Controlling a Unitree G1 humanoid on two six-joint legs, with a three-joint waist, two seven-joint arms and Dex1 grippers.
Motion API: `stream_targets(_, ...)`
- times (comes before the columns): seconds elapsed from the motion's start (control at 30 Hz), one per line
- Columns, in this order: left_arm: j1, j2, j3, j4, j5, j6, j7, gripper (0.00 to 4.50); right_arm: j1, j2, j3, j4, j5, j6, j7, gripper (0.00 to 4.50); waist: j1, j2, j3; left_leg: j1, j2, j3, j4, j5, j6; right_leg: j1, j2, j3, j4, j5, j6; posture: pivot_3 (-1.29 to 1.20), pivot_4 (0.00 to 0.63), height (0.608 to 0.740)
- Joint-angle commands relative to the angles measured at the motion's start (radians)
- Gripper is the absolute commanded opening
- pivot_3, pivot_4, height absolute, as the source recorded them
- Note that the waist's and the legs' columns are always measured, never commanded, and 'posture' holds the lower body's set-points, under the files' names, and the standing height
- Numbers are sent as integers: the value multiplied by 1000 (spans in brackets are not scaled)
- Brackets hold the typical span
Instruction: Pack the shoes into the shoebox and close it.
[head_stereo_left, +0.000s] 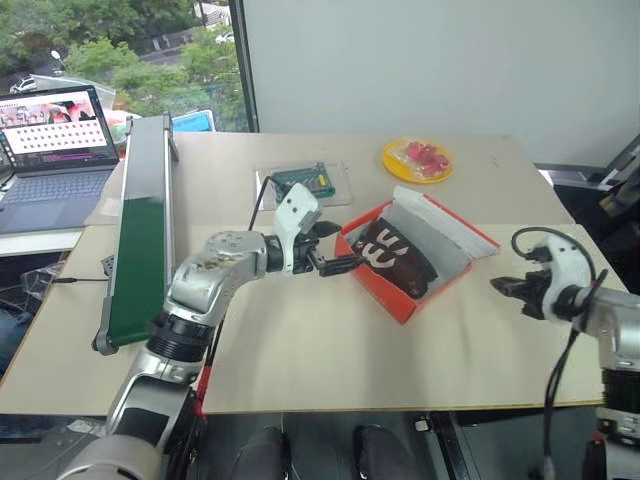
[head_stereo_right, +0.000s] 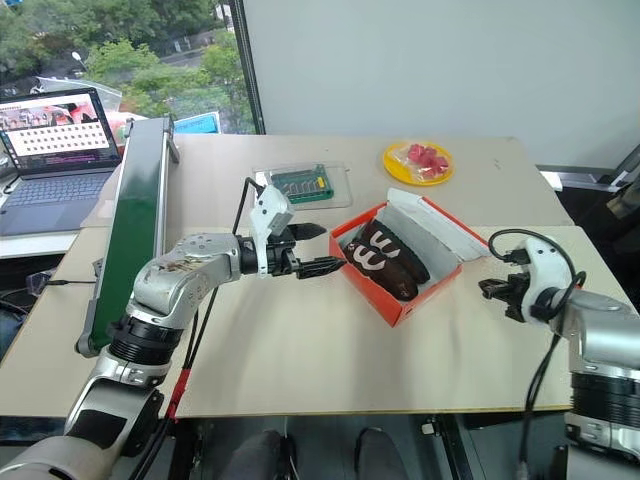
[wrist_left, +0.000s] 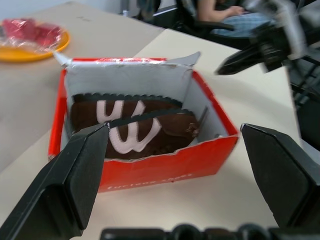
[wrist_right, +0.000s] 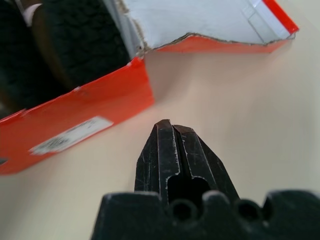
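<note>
Shoebox (head_stereo_left: 405, 300) by left gripper (head_stereo_left: 335, 247) (lid up)

Daylight pours through the window (head_stereo_left: 120, 50) at the far left, green trees outside. A plain pale wall (head_stereo_left: 440, 60) runs behind the beige desk (head_stereo_left: 300, 350). Off the desk's left edge, an open laptop (head_stereo_left: 55, 150) glows on a neighbouring table.

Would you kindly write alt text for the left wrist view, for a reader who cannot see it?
An open orange-red shoebox on a beige table holds two dark brown shoes with white markings, framed by the open left gripper. Behind are a yellow plate and the shut right gripper.
</note>
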Motion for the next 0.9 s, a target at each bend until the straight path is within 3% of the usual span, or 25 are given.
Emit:
stream_targets(0.03,-32,34,5,-83,-13,21,-34,4500,-17,31,12,69,-16,-131,-67,51,-1,0,0,0,0,0,0,0,0,0,0,0,0,0,0,0,150,740)
stream_targets(0.63,-21,129,22,-195,-62,128,-59,4500,-222,109,171,468,-67,-545,-99,51,-9,1,0,1,0,0,0,0,0,0,0,1,1,0,0,0,150,740)
stream_targets(0.77,-32,120,14,-181,-58,119,-58,4500,-226,168,183,420,-28,-513,-56,51,-16,1,0,2,1,1,0,0,-1,0,1,2,1,0,0,0,150,740)
stream_targets(0.9,-38,108,3,-154,-41,96,-61,4500,-156,231,225,186,34,-319,-31,51,-18,1,0,2,2,0,0,1,-1,0,1,2,3,0,0,0,150,740)
